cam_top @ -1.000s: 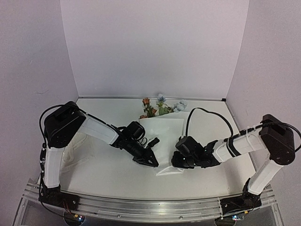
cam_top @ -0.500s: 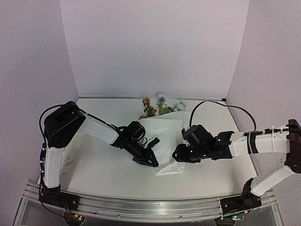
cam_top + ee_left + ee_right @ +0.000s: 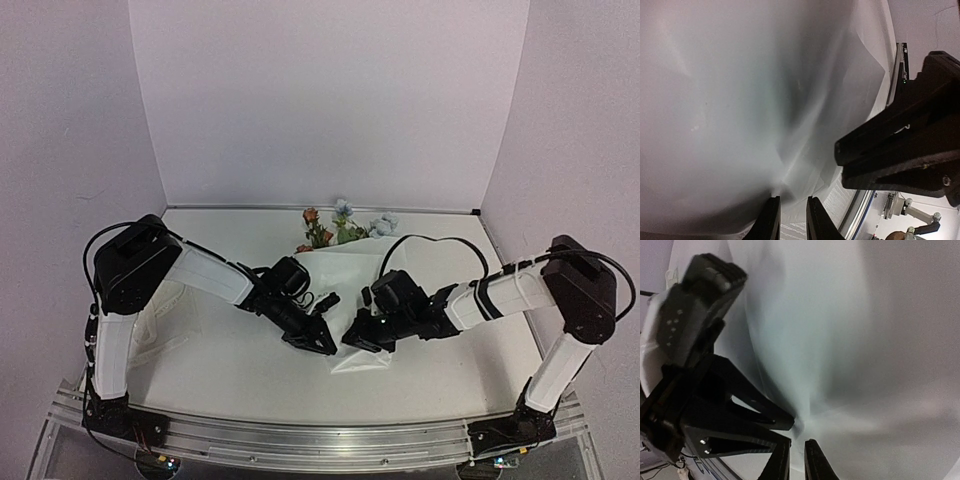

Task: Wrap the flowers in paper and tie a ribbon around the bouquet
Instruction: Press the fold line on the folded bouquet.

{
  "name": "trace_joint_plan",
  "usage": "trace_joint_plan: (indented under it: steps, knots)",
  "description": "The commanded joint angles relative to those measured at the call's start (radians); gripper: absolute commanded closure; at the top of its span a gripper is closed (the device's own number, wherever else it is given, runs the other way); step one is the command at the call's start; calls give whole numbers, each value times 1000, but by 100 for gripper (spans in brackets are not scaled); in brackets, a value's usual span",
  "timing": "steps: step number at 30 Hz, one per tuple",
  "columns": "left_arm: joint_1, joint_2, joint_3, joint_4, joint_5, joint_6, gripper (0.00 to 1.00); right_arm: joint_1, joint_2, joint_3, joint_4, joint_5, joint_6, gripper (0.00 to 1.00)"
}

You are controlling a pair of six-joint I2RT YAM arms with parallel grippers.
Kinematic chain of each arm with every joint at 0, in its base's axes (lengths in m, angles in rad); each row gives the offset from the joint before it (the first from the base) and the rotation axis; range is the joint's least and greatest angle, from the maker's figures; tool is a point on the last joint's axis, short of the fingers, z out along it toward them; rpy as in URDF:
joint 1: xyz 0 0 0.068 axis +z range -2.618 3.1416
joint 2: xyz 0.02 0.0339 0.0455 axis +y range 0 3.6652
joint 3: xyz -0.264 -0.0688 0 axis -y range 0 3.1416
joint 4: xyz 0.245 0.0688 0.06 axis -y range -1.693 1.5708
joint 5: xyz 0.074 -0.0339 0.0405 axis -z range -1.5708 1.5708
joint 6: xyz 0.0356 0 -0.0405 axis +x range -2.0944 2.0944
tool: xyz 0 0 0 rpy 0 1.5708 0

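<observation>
The white paper point(image 3: 352, 278) lies wrapped over the flowers point(image 3: 340, 226), whose orange and pale blue blooms stick out at its far end. My left gripper point(image 3: 320, 342) sits at the paper's narrow near end, shut on a bunched fold point(image 3: 786, 186) that runs between its tips point(image 3: 792, 199). My right gripper point(image 3: 353, 338) faces it from the right, close by, and is shut on the same creased end of the paper point(image 3: 805, 422), with its tips point(image 3: 797, 442) almost together. Each wrist view shows the other gripper's dark fingers point(image 3: 890, 145) point(image 3: 740, 412) right beside its own.
A whitish lacy band point(image 3: 155, 325), probably the ribbon, lies on the table under my left arm. The back wall stands just behind the blooms. The metal rail point(image 3: 320, 445) runs along the near edge.
My right arm swung out to the right, then came back further left onto the paper's near end. Its jaws opened and closed again. The left arm has stayed still.
</observation>
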Motion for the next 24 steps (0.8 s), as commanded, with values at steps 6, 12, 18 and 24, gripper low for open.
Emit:
trace_joint_plan:
  steps: [6,12,18,24]
  knots:
    - [9,2,20,-53,-24,4,78,-1,45,-129,210,-17,87,89]
    - [54,-7,17,5,33,-44,76,0,58,-162,206,-3,49,88]
    - [127,39,30,63,77,-100,75,0,90,-161,198,-6,45,89]
    - [193,84,59,113,74,-167,75,0,98,-171,197,-10,43,89]
